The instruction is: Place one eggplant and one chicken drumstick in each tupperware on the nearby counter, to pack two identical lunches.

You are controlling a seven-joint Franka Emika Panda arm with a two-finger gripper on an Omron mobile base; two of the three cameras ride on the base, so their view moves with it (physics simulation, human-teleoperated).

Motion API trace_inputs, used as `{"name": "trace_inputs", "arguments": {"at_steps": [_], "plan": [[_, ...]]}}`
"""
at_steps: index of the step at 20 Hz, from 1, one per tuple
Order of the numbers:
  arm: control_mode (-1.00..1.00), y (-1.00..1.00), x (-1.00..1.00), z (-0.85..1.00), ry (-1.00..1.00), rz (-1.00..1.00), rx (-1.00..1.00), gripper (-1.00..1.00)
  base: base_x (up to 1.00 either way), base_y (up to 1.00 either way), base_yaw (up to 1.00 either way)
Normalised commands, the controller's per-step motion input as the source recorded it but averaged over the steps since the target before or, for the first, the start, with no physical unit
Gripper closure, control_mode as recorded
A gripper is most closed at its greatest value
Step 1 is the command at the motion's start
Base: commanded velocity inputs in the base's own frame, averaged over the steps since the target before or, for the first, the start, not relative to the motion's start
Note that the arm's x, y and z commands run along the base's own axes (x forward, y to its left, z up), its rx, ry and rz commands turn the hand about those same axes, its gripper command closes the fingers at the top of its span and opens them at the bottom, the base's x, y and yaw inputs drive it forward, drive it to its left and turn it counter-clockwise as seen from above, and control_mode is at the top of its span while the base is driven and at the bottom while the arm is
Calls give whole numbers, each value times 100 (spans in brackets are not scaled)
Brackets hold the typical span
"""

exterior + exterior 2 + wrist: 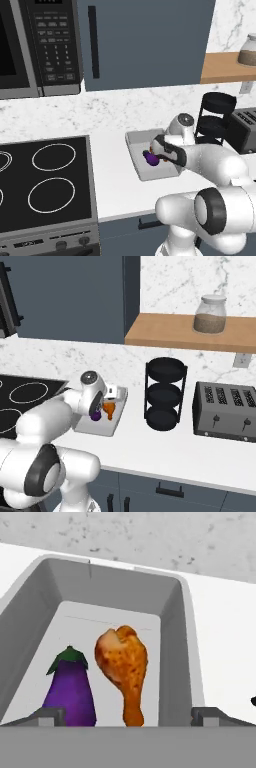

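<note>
A violet eggplant [70, 689] and a chicken drumstick [123, 664] lie side by side, apart, inside a light grey tupperware [172, 619] on the white countertop [112, 175] beside the stove [45, 182]. The robot's fingers [44, 716] hang spread wide just above the tray, pinching nothing, near a black tiered rack [164, 393]

Rendered home kitchen. Black glass cooktop [45, 182] with four ring burners set beside a white countertop [200, 453]; dark blue-grey drawers below with black handles. Black-and-steel microwave [40, 45] mounted above the cooktop, blue-grey wall cabinet [150, 40] next to it. White marble backsplash. Wooden wall shelf [190, 333] carrying a lidded glass jar [210, 314]. On the counter: grey four-slot toaster [225, 411], black three-tier round rack [165, 394].
</note>
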Motion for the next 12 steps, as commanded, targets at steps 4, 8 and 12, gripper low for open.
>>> {"name": "trace_inputs", "arguments": {"at_steps": [4,8,12], "plan": [[-100,0,-100,88,-12,0,0,-100,0,0,0],[-100,6,-99,95,-13,0,0,-100,0,0,0],[-100,22,-80,97,-6,0,-5,-100,0,0,0]]}}
